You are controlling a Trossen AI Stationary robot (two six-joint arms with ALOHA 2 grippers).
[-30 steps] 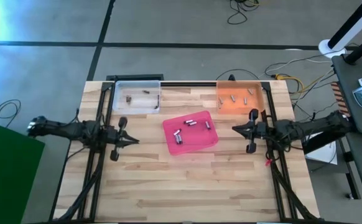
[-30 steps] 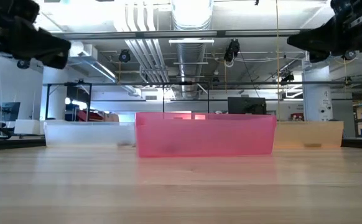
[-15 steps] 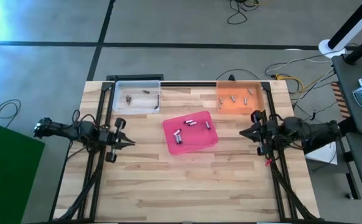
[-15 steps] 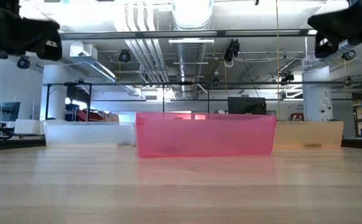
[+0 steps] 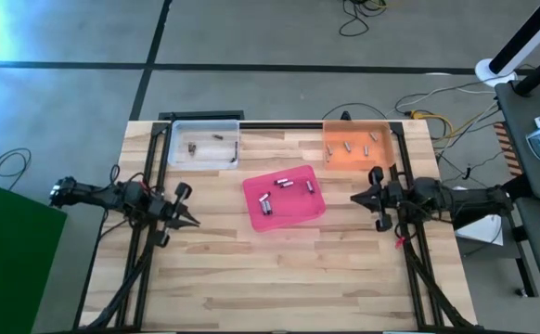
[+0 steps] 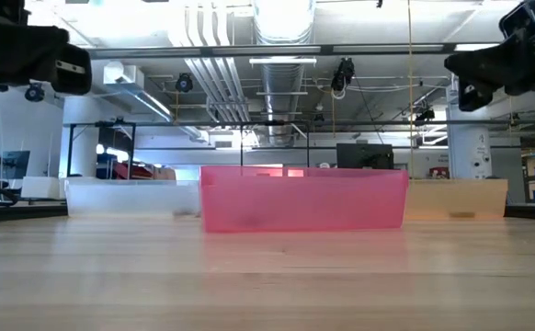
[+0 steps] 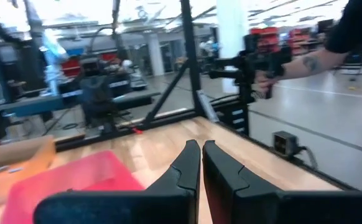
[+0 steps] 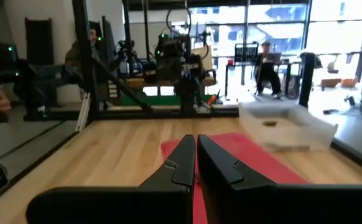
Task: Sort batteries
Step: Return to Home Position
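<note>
The left gripper (image 5: 192, 222) is hovering above the left side of the wooden table (image 5: 279, 274), its fingers (image 7: 187, 163) pressed together on nothing, and the right gripper (image 5: 356, 197) is hanging over the right side, likewise closed and empty. Between them a pink tray (image 5: 293, 211) is holding several batteries (image 5: 287, 183); more are lying in the clear bin (image 5: 205, 126) at the far left and the orange bin (image 5: 353, 124) at the far right.

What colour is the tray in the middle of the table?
Pink: the translucent pink plastic tray shows best in the high view.
</note>
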